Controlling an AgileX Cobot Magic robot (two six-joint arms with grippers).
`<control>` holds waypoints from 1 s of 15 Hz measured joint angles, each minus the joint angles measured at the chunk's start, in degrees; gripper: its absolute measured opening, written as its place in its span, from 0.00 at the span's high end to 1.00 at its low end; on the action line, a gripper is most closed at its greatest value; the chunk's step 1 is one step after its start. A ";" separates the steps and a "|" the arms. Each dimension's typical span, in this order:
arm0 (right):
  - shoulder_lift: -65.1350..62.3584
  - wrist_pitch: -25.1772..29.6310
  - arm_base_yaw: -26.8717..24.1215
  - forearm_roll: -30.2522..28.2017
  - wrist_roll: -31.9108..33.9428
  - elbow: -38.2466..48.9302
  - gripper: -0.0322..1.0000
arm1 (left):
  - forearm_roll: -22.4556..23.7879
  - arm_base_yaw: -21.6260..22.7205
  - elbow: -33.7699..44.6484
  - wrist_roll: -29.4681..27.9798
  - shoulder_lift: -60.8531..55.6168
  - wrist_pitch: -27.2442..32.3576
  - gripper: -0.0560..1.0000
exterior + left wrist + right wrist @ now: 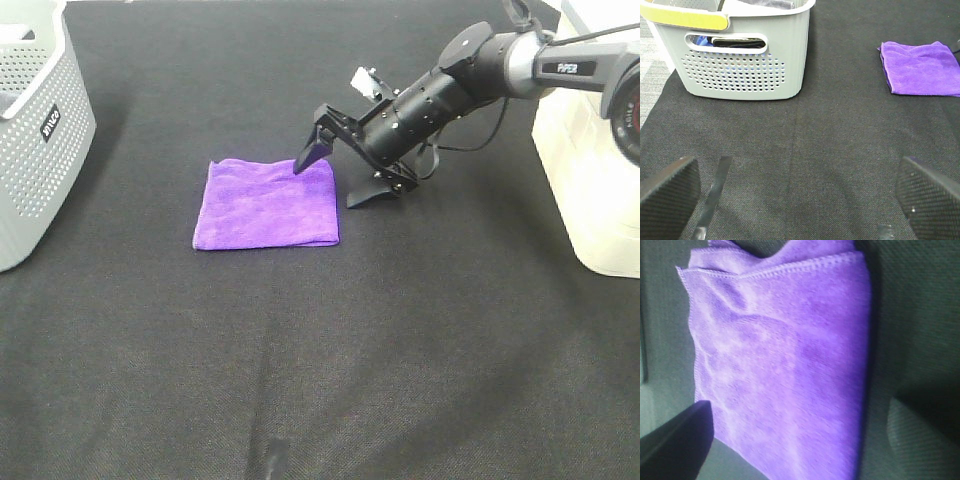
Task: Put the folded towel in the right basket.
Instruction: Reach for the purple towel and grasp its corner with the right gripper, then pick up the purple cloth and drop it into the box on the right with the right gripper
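**Purple towel flat on the mat, right claw spread over its corner**

We see the folded towel (267, 203) lying flat on the black table cloth (320, 380), a little left of the middle in the high view. It sits well apart from the grey left basket (40, 130) and from the pale right basket (590, 180) at the far right edge. Nothing grips it.

The towel is a vivid purple, folded into a near square. Its top is not quite smooth: soft ripples run across it, and the near edge shows stacked layers. In the right wrist view the towel (785, 370) fills most of the picture. There we make out a stitched hem along one edge, a fuzzy nap and a thick folded side casting a dark shadow on the cloth.

The right gripper (326, 186) reaches down at a slant with its jaws spread wide. One finger points at the towel's far right corner and the other sits on the cloth just beside the towel's right edge. We cannot tell whether the upper finger touches the fabric.

The left gripper (799, 200) is also spread, with nothing between its textured pads (667, 195). It hangs low over bare cloth. From its camera the grey basket (740, 60) stands ahead and the towel (922, 67) lies off to one side.
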 joint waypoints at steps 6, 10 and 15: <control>2.69 -5.67 6.30 3.50 0.06 -0.69 0.29 | -0.97 0.00 0.00 0.00 0.00 0.00 0.01; 3.27 -6.30 5.39 3.04 0.69 -0.46 0.90 | -2.06 0.00 0.00 0.00 0.00 0.00 0.01; -6.13 0.17 4.93 -2.64 0.17 1.38 0.90 | -2.41 0.00 0.00 0.00 0.00 -0.06 0.01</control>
